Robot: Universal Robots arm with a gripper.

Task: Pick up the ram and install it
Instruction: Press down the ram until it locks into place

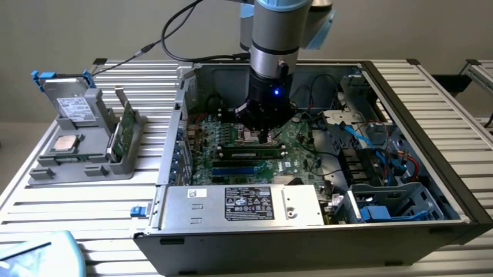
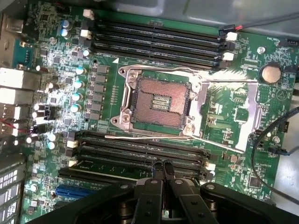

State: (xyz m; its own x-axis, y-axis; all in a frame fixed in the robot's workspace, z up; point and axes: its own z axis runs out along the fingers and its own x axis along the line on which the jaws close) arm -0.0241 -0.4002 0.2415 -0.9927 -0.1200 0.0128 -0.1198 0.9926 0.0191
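Observation:
The ram (image 1: 248,153), a long green stick with black chips and a small white label, stands in a black motherboard slot inside the open computer case (image 1: 431,144). My gripper (image 1: 264,139) hangs straight down over the right half of the stick, fingertips at or just above its top edge. In the wrist view the gripper (image 2: 163,167) is shut, its two black fingers pressed together with nothing between them, tips over the slot row beside the open processor socket (image 2: 159,100). There the ram (image 2: 117,164) appears edge-on as a thin green line; I cannot tell whether the tips touch it.
A grey tray (image 1: 46,173) on the exterior view's left holds a hard drive (image 1: 73,107), a silver processor chip (image 1: 66,143) and a green card with a bracket (image 1: 122,130). The power supply (image 1: 242,205) fills the case front. Blue cables (image 1: 370,138) and drive bays crowd the right.

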